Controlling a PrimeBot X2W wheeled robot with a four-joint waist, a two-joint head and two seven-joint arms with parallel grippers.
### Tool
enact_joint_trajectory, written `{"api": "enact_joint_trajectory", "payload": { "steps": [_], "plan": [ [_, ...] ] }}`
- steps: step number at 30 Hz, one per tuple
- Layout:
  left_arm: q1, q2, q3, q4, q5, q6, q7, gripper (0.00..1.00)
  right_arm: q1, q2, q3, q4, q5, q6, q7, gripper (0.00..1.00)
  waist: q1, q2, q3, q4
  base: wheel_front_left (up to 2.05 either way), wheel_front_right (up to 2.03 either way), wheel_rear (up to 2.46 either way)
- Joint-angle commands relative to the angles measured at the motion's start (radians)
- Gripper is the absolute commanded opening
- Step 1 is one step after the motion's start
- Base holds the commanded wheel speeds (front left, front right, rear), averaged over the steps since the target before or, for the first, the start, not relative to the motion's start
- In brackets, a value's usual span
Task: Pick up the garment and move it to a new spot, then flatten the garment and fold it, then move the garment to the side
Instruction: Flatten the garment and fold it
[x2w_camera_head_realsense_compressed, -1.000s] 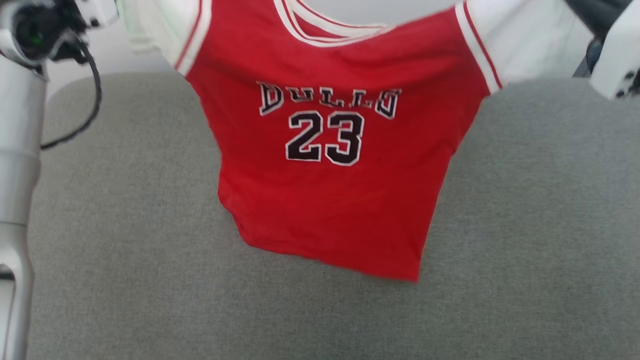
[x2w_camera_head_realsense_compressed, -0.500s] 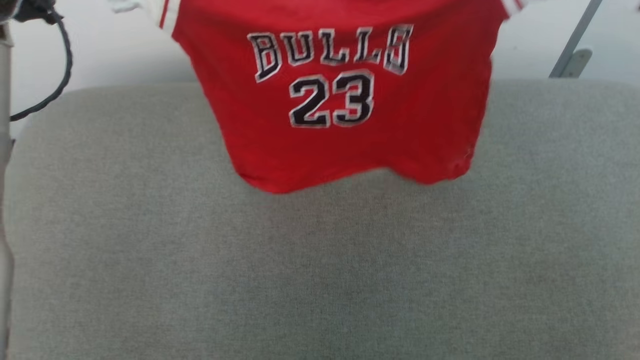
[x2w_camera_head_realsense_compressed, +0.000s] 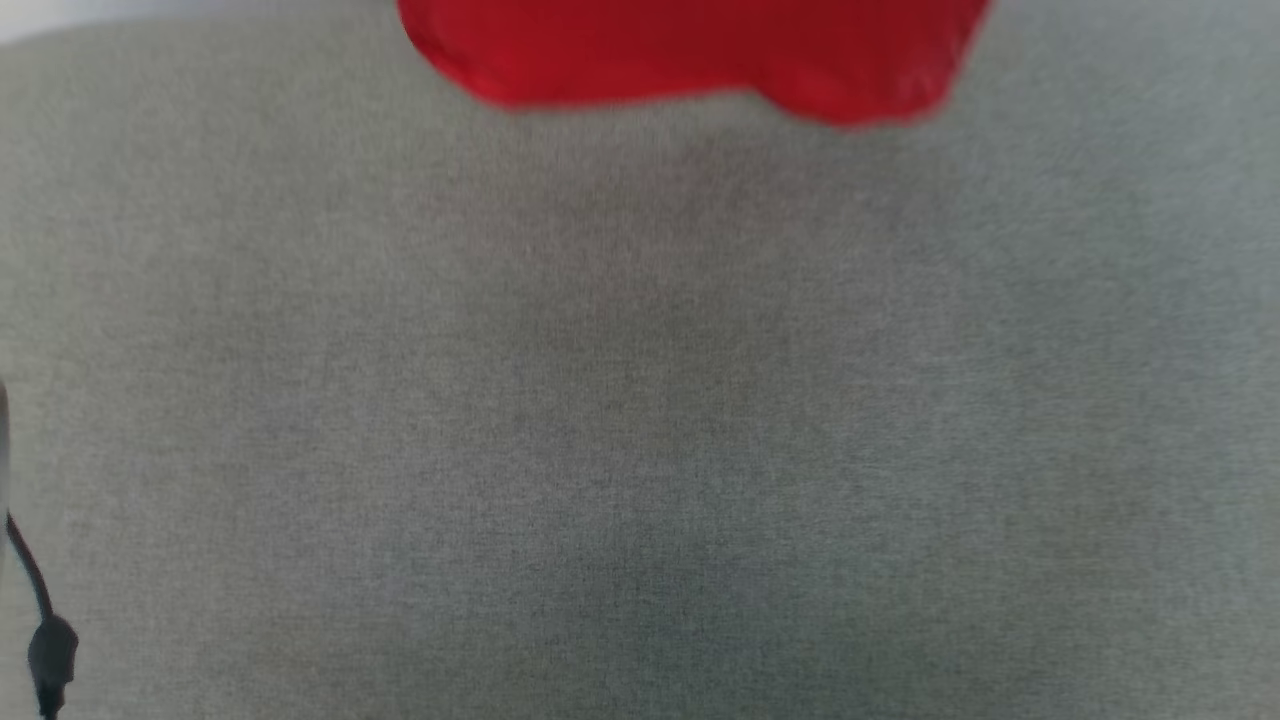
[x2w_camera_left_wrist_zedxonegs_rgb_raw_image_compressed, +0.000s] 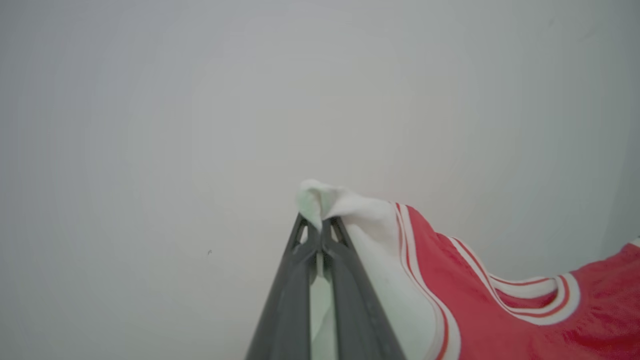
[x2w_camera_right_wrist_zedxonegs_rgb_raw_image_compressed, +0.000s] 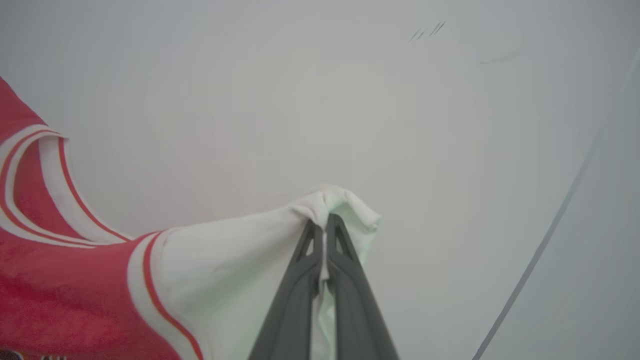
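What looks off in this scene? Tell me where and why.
Nothing looks damaged or spilled. The garment hangs spread over the grey cushion, one white sleeve pinched in the left tool, the other in the right tool. Its only quirk is a wavy hem, sagging lower toward the robot's right; that picture is blurred.

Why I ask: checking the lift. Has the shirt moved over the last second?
Yes: up and away. The hem of the shirt now sits far closer to the far edge of the grey cushion than before, though the camera has shifted too.
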Motion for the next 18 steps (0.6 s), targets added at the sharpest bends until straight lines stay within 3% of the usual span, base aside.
{"api": "enact_joint_trajectory", "payload": {
  "steps": [1,4,10,15,18],
  "plan": [
    [-0.021,-0.001,0.000,0.017,0.012,-0.003,-0.046,0.00,-0.027,0.013,-0.008,0.033,-0.022,-0.001,-0.046,0.00,0.0000,0.0000,0.042,0.005,0.00,0.00,0.00],
    [-0.053,-0.017,-0.005,0.049,0.028,-0.017,-0.157,0.00,-0.070,0.030,-0.013,0.097,-0.095,-0.001,-0.127,0.00,0.0000,0.0000,0.069,0.019,0.00,0.00,0.00],
    [0.002,-0.017,-0.033,0.151,0.048,-0.042,-0.284,0.00,-0.013,0.073,0.024,0.160,-0.139,-0.001,-0.152,0.00,0.0000,0.0000,0.089,0.042,0.00,0.00,0.00],
    [0.116,-0.021,-0.078,0.268,0.027,-0.060,-0.214,0.00,0.122,0.098,0.129,0.164,-0.012,-0.001,-0.122,0.00,0.0000,0.0000,0.073,0.059,0.00,0.00,0.00],
    [0.188,-0.026,-0.094,0.300,-0.009,-0.068,-0.142,0.00,0.196,0.063,0.211,0.102,0.078,-0.001,-0.081,0.00,0.0000,0.0000,0.059,0.065,0.00,0.00,0.00]
  ]
}}
